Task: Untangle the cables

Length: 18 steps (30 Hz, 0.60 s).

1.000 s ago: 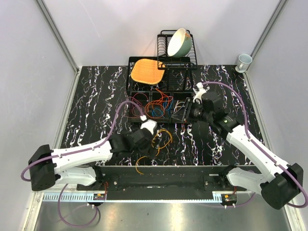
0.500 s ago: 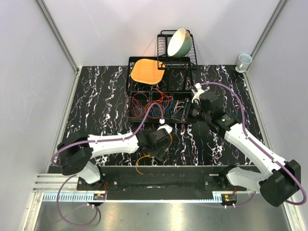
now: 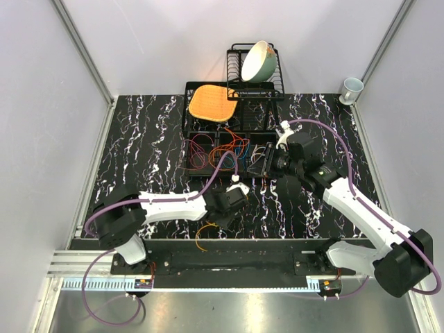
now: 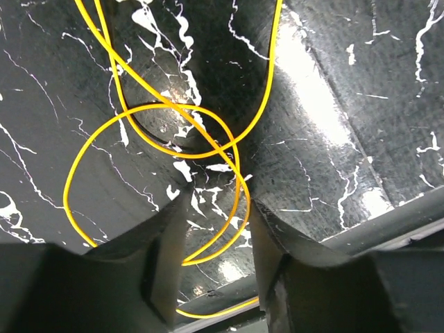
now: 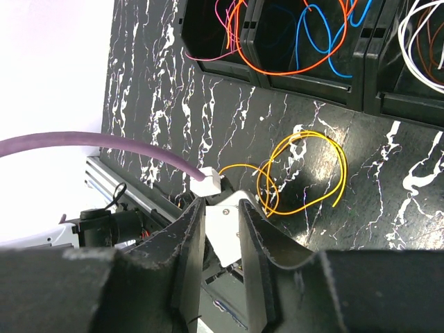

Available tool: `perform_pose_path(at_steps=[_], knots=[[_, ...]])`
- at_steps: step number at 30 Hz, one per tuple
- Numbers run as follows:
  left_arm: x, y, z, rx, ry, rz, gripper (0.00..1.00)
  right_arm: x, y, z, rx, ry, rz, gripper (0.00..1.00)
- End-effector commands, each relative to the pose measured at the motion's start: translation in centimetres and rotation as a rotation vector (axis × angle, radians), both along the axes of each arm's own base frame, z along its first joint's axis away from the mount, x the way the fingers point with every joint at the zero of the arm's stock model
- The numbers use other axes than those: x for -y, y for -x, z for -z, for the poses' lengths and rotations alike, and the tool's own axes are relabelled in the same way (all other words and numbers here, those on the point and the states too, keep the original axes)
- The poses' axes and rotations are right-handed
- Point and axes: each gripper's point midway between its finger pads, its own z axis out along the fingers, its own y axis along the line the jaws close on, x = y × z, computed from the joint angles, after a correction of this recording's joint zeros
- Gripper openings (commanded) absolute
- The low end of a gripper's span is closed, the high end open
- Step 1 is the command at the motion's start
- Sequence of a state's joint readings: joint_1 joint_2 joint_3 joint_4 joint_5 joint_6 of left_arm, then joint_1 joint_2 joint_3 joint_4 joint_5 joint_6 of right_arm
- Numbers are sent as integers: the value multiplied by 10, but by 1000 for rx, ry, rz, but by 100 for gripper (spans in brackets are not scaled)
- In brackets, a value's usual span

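A yellow cable (image 4: 237,182) lies in loose loops on the black marble table. My left gripper (image 4: 220,198) is low over it, open with a moderate gap, and one loop runs between the fingers unpinched. From above, the left gripper (image 3: 230,205) hides most of this cable; one yellow end (image 3: 201,237) shows by the front edge. Orange (image 5: 277,71), blue (image 5: 316,41) and white (image 5: 416,41) cables sit in black bins (image 3: 208,165). My right gripper (image 3: 266,162) hovers at the bins' right end. The right gripper (image 5: 220,207) shows a narrow gap with nothing in it.
Behind the bins stands a black wire dish rack (image 3: 267,90) with a pale bowl (image 3: 258,61) and an orange mat (image 3: 210,102). A white cup (image 3: 352,89) sits at the far right corner. The left arm's lilac hose (image 5: 90,147) crosses the table.
My left arm swung right and settled over the yellow cable, its jaws narrowing from wide around a loop. The right arm has hardly moved.
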<state>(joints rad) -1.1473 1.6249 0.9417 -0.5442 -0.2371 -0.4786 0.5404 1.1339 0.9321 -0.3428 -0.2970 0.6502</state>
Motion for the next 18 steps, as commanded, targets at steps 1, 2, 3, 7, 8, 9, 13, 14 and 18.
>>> perform_pose_path(at_steps=[1,2,3,7,8,9,13,14,18], knots=[[4,-7,0,32,1,-11,35,-3,-5,-7,30,-10,6,32],[3,-8,2,37,-12,-15,30,-3,-4,-8,31,-11,4,32],[1,-9,2,38,-19,-17,21,-2,-5,-9,35,-11,6,32],[0,-14,-4,64,-24,-37,0,-2,-4,-10,33,-12,8,31],[-2,-16,-7,81,-28,-45,0,-2,-4,-9,34,-12,9,32],[1,-20,-18,100,-6,-54,0,-2,-4,-10,35,-12,10,31],[-3,-32,-61,171,-4,-66,0,2,-6,-13,46,-4,37,31],[-3,-38,-75,198,5,-72,0,4,-7,-14,48,-3,46,31],[-7,-59,-142,302,70,-96,0,9,-9,-16,52,2,85,29]])
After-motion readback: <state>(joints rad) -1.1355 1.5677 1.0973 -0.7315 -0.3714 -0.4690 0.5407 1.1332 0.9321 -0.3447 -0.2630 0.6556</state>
